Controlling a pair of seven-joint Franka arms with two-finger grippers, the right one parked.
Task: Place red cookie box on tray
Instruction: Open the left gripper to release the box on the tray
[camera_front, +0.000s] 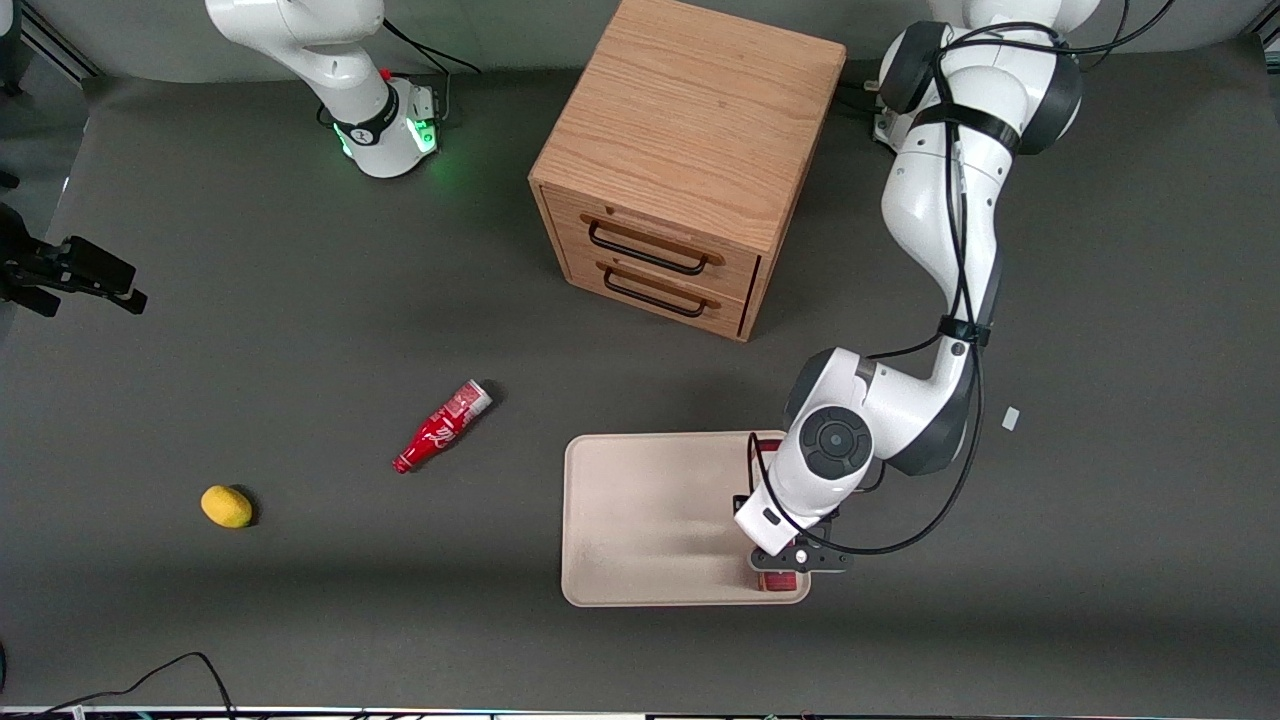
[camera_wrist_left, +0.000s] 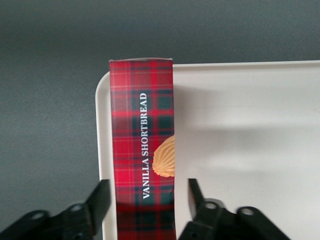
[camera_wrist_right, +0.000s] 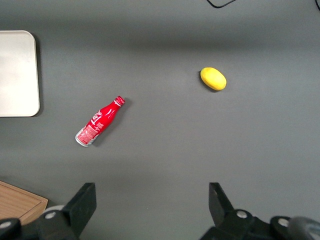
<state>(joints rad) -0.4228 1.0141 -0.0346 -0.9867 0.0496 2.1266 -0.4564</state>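
The red cookie box (camera_wrist_left: 142, 150), dark red tartan with "VANILLA SHORTBREAD" lettering and a cookie picture, lies flat on the cream tray (camera_wrist_left: 240, 150), along the tray edge toward the working arm's end. My gripper (camera_wrist_left: 147, 192) hangs just above the box, open, one finger on each long side with a gap showing between each finger and the cardboard. In the front view the wrist covers most of the box; only its red ends show, one under the gripper (camera_front: 790, 560), near the tray's (camera_front: 640, 510) corner closest to the camera, the other at the tray's far edge.
A wooden two-drawer cabinet (camera_front: 680, 160) stands farther from the camera than the tray. A small red bottle (camera_front: 441, 425) and a yellow fruit (camera_front: 226, 506) lie toward the parked arm's end. A small white scrap (camera_front: 1010, 418) lies on the table near the working arm.
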